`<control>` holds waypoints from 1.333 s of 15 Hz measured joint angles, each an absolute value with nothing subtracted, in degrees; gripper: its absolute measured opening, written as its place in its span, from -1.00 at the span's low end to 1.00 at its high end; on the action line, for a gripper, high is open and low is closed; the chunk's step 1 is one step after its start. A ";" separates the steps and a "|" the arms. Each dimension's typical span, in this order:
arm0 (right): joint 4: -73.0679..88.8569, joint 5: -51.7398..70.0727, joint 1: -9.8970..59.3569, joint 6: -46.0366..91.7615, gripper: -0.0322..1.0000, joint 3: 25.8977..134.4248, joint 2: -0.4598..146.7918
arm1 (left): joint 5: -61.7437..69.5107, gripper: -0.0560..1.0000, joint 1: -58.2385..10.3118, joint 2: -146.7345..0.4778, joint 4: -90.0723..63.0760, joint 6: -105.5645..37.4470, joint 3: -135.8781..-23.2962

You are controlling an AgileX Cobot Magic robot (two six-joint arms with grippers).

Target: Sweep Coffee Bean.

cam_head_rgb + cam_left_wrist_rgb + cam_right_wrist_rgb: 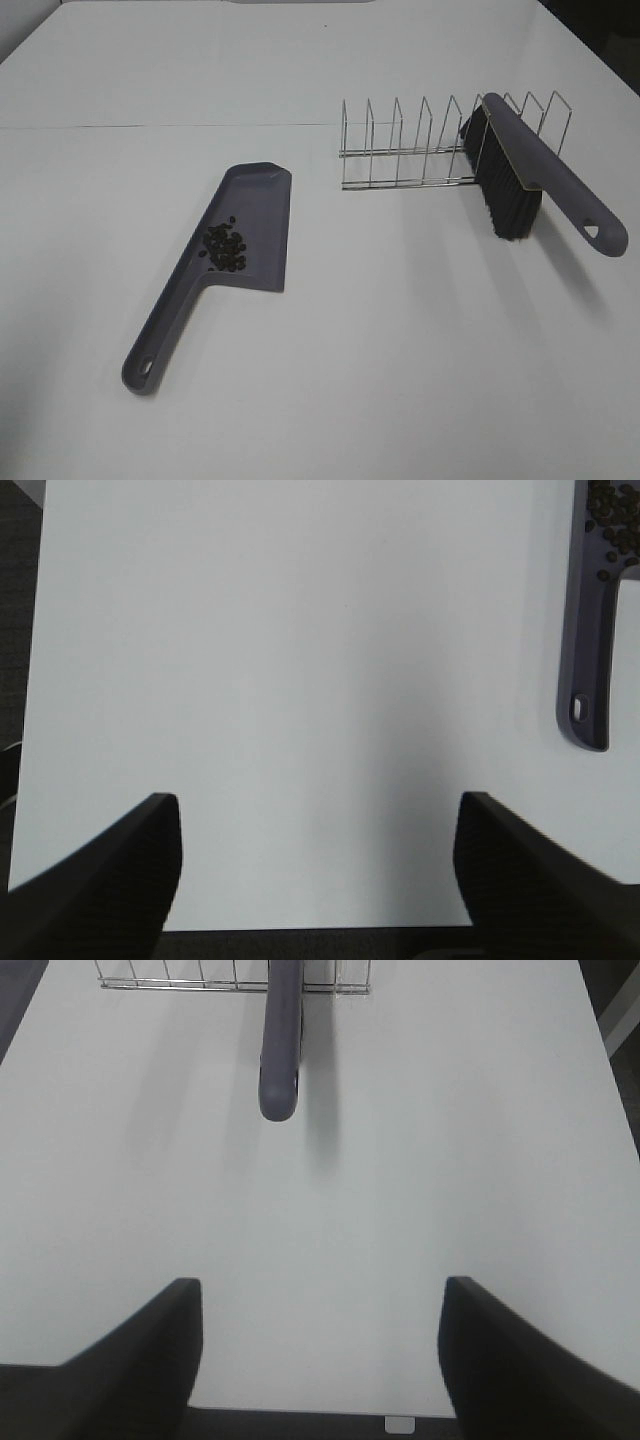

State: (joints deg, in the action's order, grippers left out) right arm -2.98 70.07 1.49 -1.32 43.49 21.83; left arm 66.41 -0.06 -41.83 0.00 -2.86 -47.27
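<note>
Left gripper (318, 880) jaws apart, holding nothing, bare table under it. Right gripper (320, 1355) same, gaping, empty.

Ahead of left gripper, off to one side: dustpan (590, 630), coffee bean (612, 525) pile already sitting in pan.

Ahead of right gripper: brush (280, 1050) handle sticking out of wire rack (180, 982).

Risks, my guess: clumsy grab on dustpan handle tips pan, beans roll out; yanking brush drags rack along.

Hard to see: pan mostly cropped in left wrist view, bristles out of right wrist view, neither gripper in high view.
</note>
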 joint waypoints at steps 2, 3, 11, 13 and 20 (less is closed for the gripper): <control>-3.04 70.13 1.49 -1.26 0.19 40.51 15.99 | 68.47 0.38 -0.06 -36.04 0.40 -2.18 -46.93; -3.04 70.19 1.49 -1.15 0.19 39.13 12.15 | 68.93 0.38 -0.06 -32.77 0.74 -1.78 -46.81; -2.35 70.30 1.49 -0.63 0.19 29.11 -0.34 | 70.02 0.38 -0.06 -2.23 7.33 0.57 -37.36; -2.35 70.30 1.49 -0.34 0.19 29.11 -0.34 | 70.07 0.38 -0.06 0.06 5.44 0.69 -34.72; 2.69 64.40 1.49 0.86 0.19 26.18 -0.34 | 66.58 0.38 0.11 0.40 -0.97 -3.15 -31.68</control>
State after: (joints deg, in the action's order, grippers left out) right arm 2.69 64.40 1.49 0.86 26.18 -0.34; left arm 66.58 0.11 0.40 -0.97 -3.15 -31.68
